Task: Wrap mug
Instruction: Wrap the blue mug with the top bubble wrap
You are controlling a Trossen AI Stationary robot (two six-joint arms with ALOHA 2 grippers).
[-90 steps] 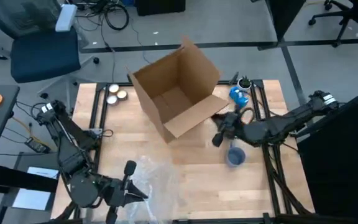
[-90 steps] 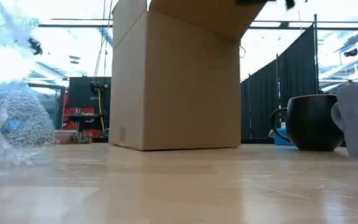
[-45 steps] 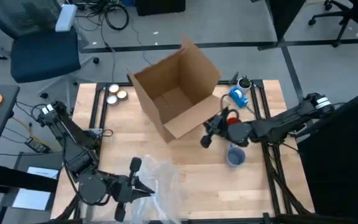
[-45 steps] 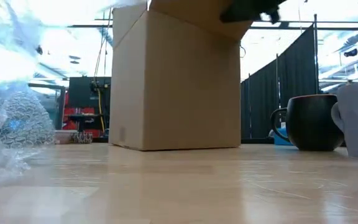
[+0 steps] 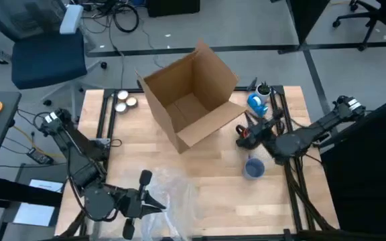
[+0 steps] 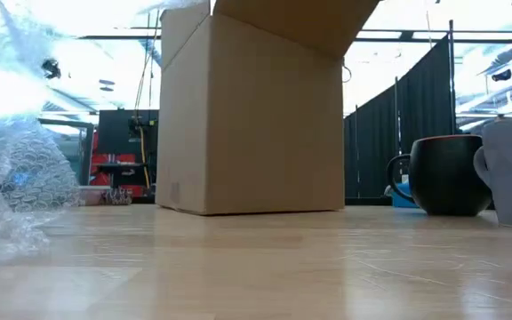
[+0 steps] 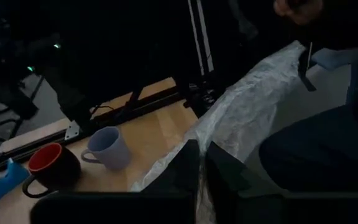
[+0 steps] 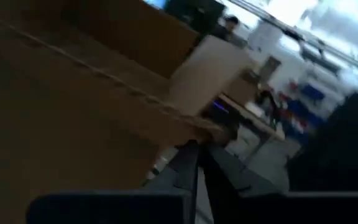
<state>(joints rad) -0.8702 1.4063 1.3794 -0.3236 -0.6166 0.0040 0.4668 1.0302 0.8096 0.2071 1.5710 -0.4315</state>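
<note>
So the open brown cardboard box (image 5: 191,96) sits mid-bench (image 5: 206,177). To the right of the box is the black mug with a red inside (image 5: 247,132), and the right gripper (image 5: 241,136) hovers right at it; fingers look pressed together in the wrist view. A pale blue-grey mug (image 5: 253,168) stands nearer the front edge than the box. Front-left of the box, the left gripper (image 5: 144,192) is pinching the crinkly clear bubble wrap sheet (image 5: 173,197).
</note>
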